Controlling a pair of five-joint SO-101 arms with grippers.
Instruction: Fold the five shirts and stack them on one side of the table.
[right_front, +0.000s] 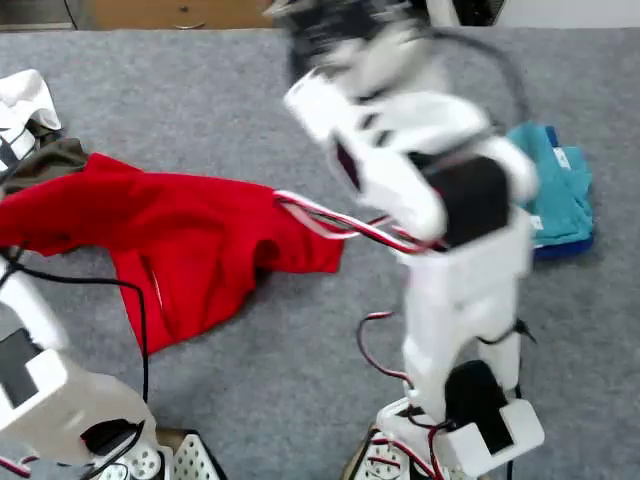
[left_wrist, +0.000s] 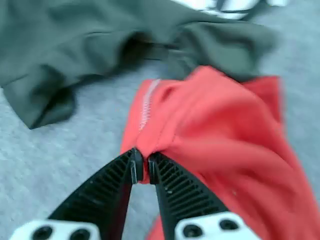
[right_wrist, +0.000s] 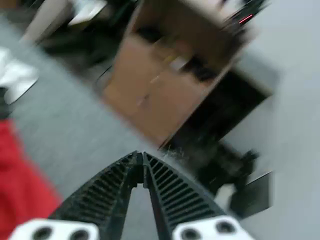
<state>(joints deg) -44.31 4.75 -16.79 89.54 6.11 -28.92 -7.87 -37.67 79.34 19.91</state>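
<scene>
Pinching a thin edge of the red shirt with the left hand, jaws almost together on a stitched seam, only a sliver of cloth between the tips. Otherwise spread rumpled and unfolded on the grey surface. Holding the right hand closed on nothing, raised well above the red shirt and aimed out at the room rather than down at the cloth. Against the red shirt's edge on the left hand's side, a dark green shirt, touching or overlapping it, and just beyond that a white shirt. Well apart from the red shirt, past the right arm, a teal folded pile resting on something dark blue. Likely to lose the cloth under a hard pull, given so shallow a bite on the seam. Likely also to drag the dark green shirt along, lying as close as that, and so to tangle two garments. Hard to get a clean fold one-handed: with the opposite edge unpinned, apt to bunch or slide across the surface rather than double over. Worth minding the red and white cable looping out from the right arm itself, a possible snag on any descent. Folding of this one judged barely begun.
</scene>
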